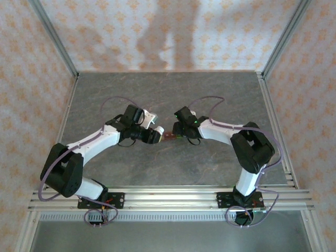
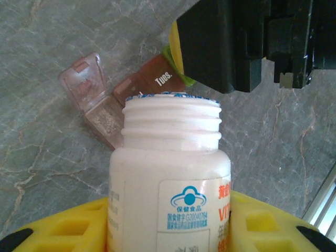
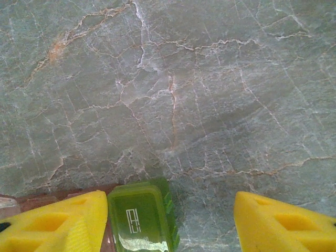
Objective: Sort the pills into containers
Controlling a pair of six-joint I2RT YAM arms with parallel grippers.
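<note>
My left gripper (image 2: 168, 231) is shut on an uncapped white bottle (image 2: 170, 157), held by its body between the yellow fingers (image 2: 58, 231). The bottle's mouth points toward the containers (image 2: 113, 113), a reddish-brown strip lying on the table. One compartment's lid (image 2: 84, 79) stands open, and a closed one reads "Tues.". My right gripper (image 3: 169, 210) is open around the strip's green end (image 3: 142, 218), which sits against its left finger (image 3: 58, 223), far from the right one. Seen from above, the left gripper (image 1: 153, 134) and the right gripper (image 1: 181, 134) meet at the strip (image 1: 169, 138). The pills are visible in the open compartment.
The grey marbled table (image 1: 168, 94) stretches behind and in front of the grippers. Metal frame rails (image 1: 273, 121) run along its sides and near edge. In the left wrist view, the black body of the right gripper (image 2: 241, 42) hangs just past the strip.
</note>
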